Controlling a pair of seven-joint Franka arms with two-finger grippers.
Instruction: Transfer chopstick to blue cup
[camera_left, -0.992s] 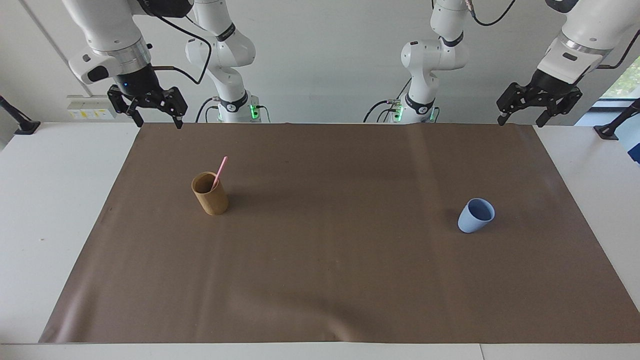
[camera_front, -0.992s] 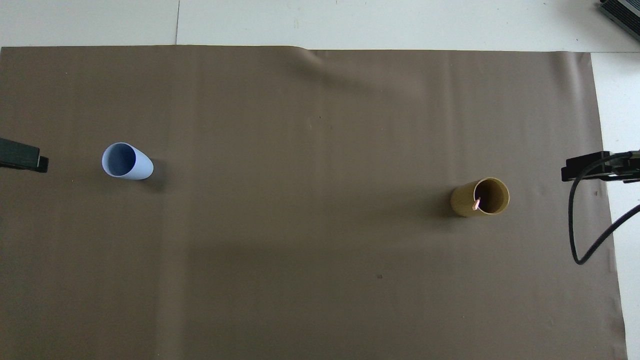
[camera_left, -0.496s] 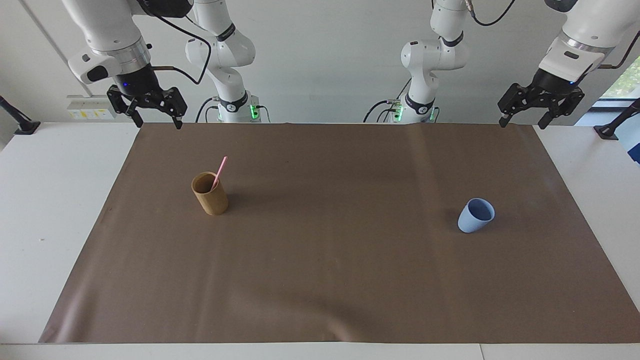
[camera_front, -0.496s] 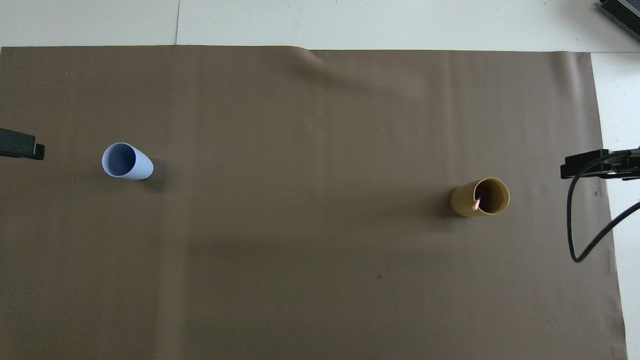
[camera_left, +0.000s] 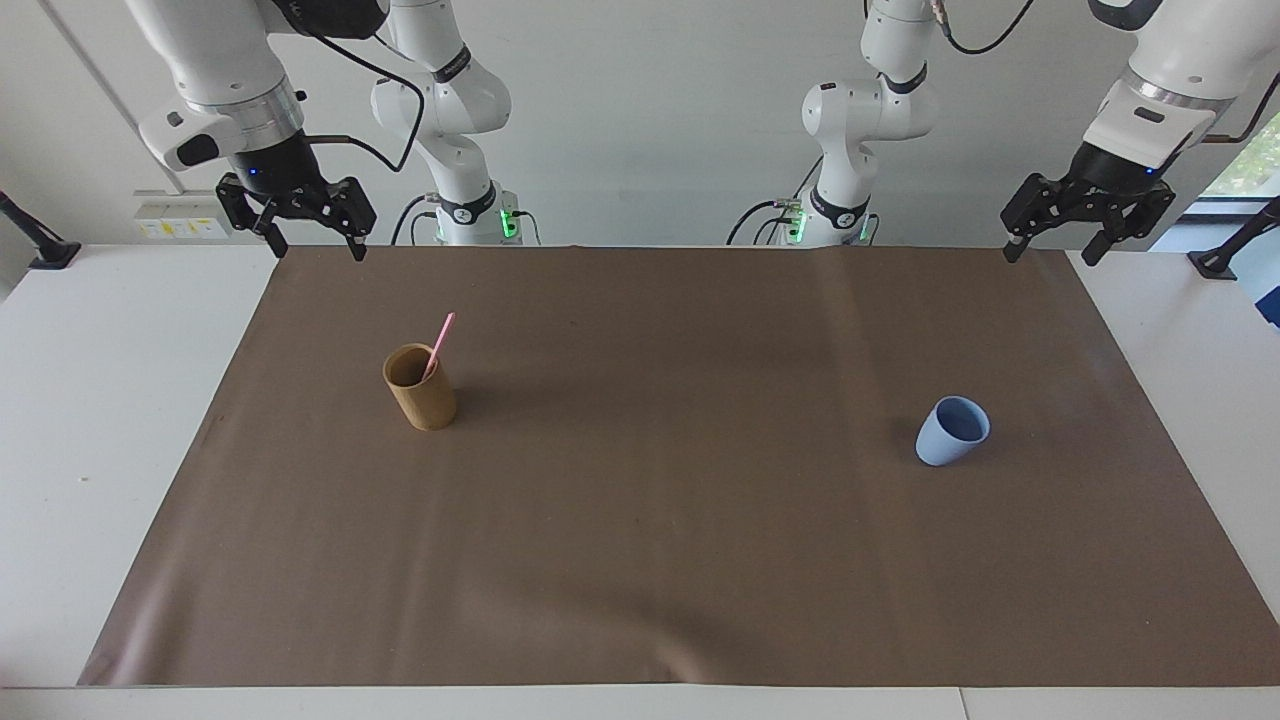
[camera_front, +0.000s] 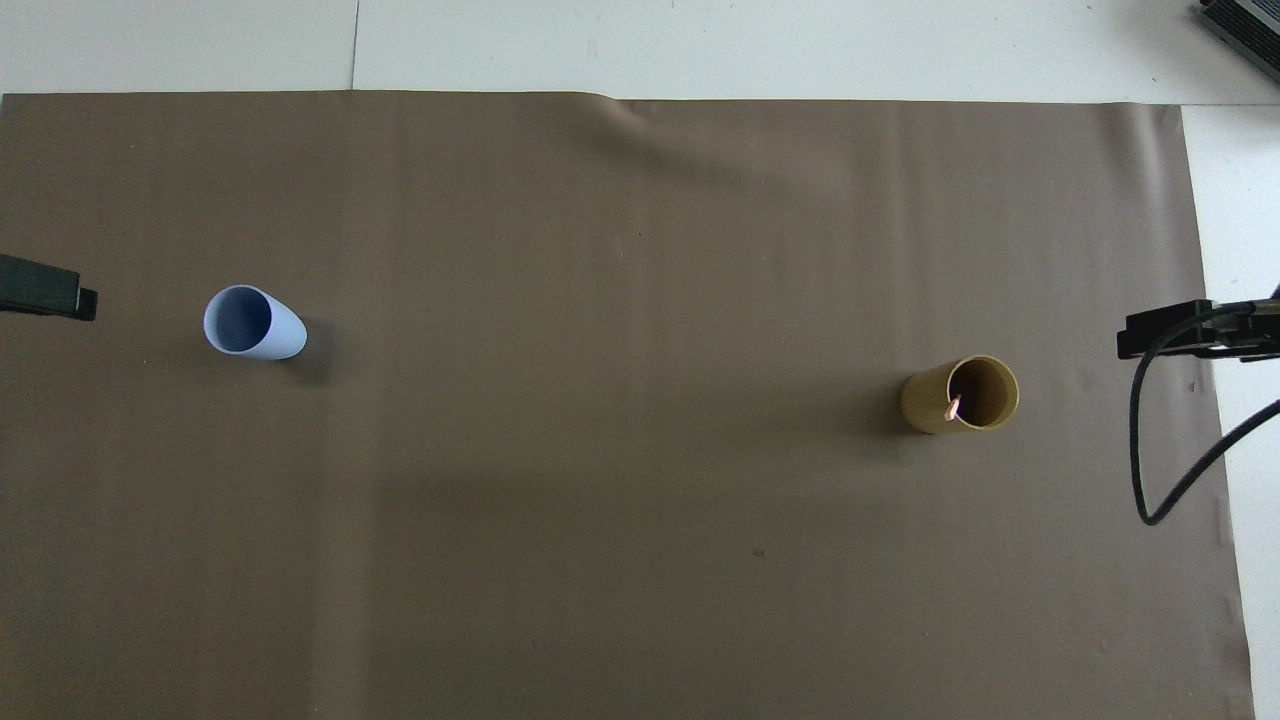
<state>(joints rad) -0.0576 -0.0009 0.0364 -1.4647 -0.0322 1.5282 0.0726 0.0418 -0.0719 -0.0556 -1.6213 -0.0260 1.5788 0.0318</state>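
Note:
A pink chopstick (camera_left: 440, 342) leans in the tan bamboo cup (camera_left: 420, 395) toward the right arm's end of the brown mat. From overhead only the chopstick tip (camera_front: 953, 407) shows at the tan cup's rim (camera_front: 960, 393). The empty light-blue cup (camera_left: 950, 432) (camera_front: 250, 322) stands upright toward the left arm's end. My right gripper (camera_left: 315, 248) hangs open and empty over the mat's edge at its own end, well clear of the tan cup. My left gripper (camera_left: 1050, 257) hangs open and empty over the mat's edge at its end, away from the blue cup.
The brown mat (camera_left: 660, 520) covers most of the white table (camera_left: 90, 420). A black cable (camera_front: 1150, 470) loops down from the right arm past the mat's end. A finger (camera_front: 45, 298) of the left gripper pokes in at the overhead view's edge.
Of the raised grippers, only the left one has drifted slightly. Both are still open. The cups and chopstick have not moved.

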